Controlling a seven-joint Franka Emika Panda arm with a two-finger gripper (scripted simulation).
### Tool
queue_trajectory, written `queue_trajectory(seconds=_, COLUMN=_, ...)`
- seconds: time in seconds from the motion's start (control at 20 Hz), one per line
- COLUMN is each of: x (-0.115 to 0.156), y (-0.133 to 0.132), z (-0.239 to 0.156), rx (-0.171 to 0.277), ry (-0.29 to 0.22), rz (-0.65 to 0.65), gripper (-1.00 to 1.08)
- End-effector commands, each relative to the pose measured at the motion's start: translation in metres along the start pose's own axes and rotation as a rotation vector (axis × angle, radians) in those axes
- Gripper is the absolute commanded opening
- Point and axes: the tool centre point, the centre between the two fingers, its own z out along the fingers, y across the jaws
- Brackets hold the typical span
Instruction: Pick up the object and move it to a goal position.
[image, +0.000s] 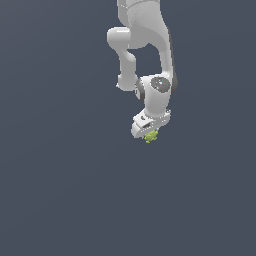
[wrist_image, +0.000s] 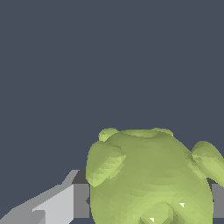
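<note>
Single white arm enters from the top centre of the exterior view, wrist bent down. The gripper sits a little above frame centre, pinching the yellow-green lump, which pokes out just below the white fingers.

In the wrist view the lump fills the lower right of the picture, with a grey finger pad touching its side and the edge of a second pad at the far right border. So the jaws are pressed onto the lump, one on each side.

The background is flat dark blue-grey in both views, with no visible goal marker or shadow, so I cannot tell height.

Progress: grasp looks done. What is left is the carry to the goal; how close that is cannot be judged.
</note>
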Motion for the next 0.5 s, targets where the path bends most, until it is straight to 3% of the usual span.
queue_trajectory(seconds=0.0, x=-0.007, y=-0.012, z=-0.003, rx=0.000, ry=0.000, rz=0.001, gripper=-1.00)
queue_trajectory(seconds=0.45, x=-0.016, y=-0.031, z=-0.008, rx=0.000, ry=0.000, rz=0.001, gripper=-1.00)
